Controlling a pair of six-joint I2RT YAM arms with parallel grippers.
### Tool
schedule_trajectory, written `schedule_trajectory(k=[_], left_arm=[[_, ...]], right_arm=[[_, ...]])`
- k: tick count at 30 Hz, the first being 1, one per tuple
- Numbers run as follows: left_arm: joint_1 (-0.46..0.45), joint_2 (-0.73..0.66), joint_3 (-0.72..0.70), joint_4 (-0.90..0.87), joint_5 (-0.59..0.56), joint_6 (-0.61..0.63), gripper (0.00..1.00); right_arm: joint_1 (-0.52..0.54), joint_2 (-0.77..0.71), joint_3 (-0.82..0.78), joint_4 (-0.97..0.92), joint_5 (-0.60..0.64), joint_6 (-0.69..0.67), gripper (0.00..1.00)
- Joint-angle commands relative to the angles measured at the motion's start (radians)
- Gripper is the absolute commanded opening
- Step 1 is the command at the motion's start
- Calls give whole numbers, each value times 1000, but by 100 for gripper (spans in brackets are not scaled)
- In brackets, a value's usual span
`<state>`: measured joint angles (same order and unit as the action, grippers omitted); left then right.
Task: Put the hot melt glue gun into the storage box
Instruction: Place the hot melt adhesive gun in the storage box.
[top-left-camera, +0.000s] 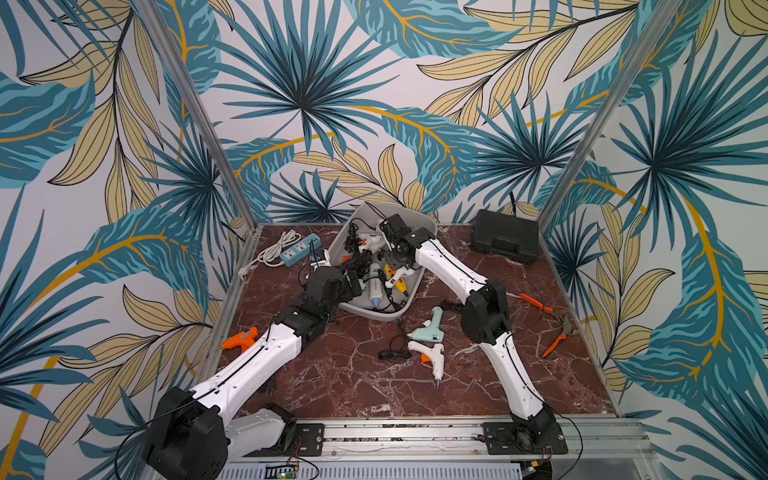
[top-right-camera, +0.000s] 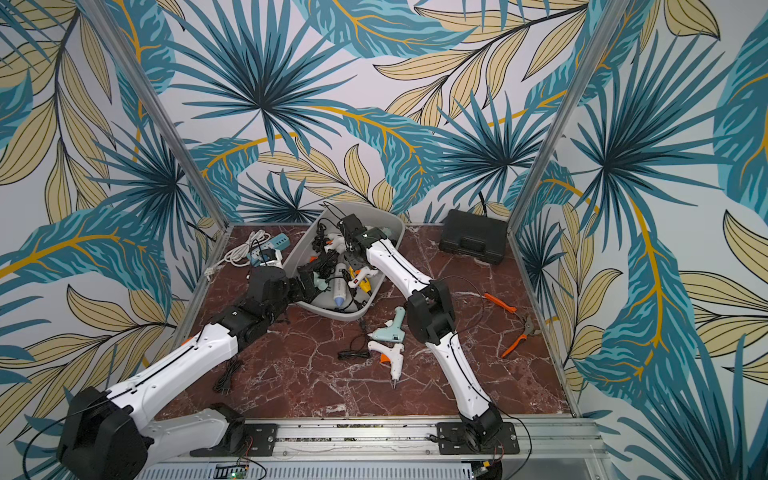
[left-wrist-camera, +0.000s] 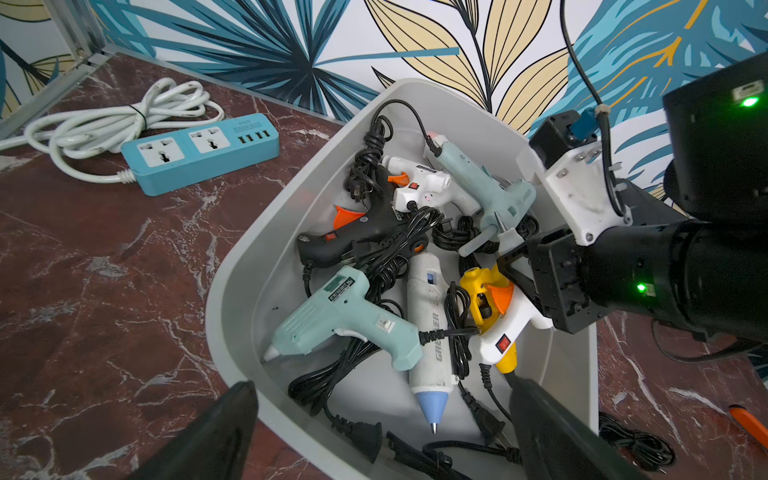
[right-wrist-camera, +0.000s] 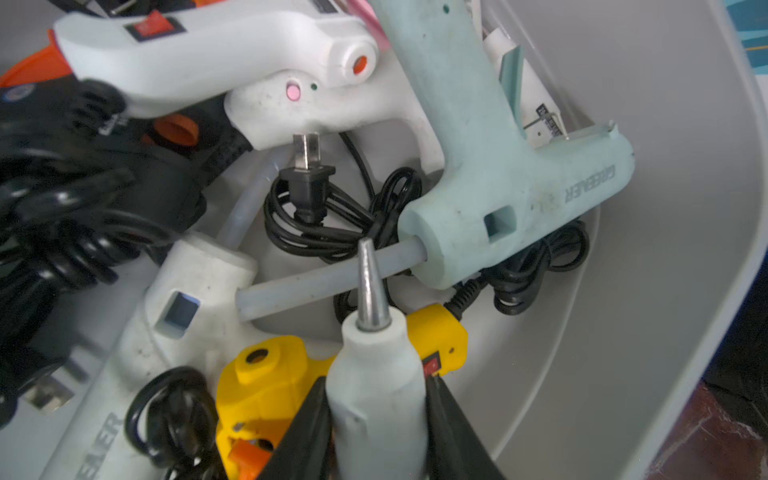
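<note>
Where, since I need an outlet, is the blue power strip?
In both top views the blue power strip lies at the table's far left, beside the storage box.

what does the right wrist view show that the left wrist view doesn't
Only right wrist: both fingers of the right end effector clamping the white plastic glue gun with a metal nozzle. Only left wrist: the blue power strip with a coiled white cord and the open left end effector. Both: the light-grey plastic storage box and the yellow glue gun.
</note>
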<state>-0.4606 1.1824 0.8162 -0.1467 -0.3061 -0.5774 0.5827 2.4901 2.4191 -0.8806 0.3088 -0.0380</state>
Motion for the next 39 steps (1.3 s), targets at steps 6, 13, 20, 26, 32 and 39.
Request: schedule_trajectory(k=[6,13,20,26,32,39], left_arm=[[8,6,-23,39,17,-2,100],[8,19,-25,42,27,-2,100],[8,32,-14,52,58,7,100],[8,30,-6,59,99,25,100],[8,30,-5,51,76,26,100],[8,41,-13,73,64,21,100]], right_arm=[[-7,87,72,97,85,9,29],[-7,38,87,98,47,15,61],[-7,-73,77,84,28,53,65],[-17,-260,-86,81,-15,185,65],[-18,-535,-477,111,-38,389,65],[11,-900,-1076,241,-8,600,72]])
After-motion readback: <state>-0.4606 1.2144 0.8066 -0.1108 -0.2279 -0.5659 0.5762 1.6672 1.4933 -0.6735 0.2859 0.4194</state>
